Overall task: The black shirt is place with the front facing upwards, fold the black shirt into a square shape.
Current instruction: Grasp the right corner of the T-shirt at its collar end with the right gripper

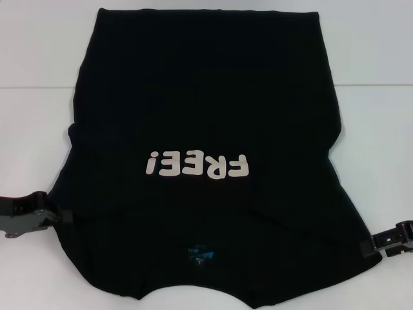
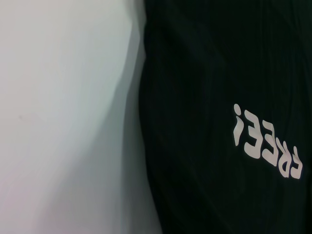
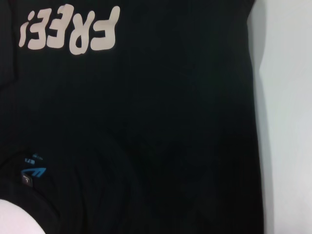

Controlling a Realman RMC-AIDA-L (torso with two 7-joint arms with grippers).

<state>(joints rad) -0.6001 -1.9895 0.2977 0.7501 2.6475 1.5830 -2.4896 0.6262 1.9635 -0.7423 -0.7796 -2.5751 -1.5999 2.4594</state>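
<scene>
Black shirt (image 1: pixel 206 116) front-up, left hand (image 1: pixel 61 214) and right hand (image 1: pixel 369 244) at its sleeves.

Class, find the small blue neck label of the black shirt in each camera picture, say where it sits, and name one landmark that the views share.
Head view: the blue neck label sits low and central, near the collar, below the print.
Left wrist view: not in it.
Right wrist view: the label lies at the lower left.
Shared landmark: the off-white FREE! print on the black shirt shows in all three views.
</scene>
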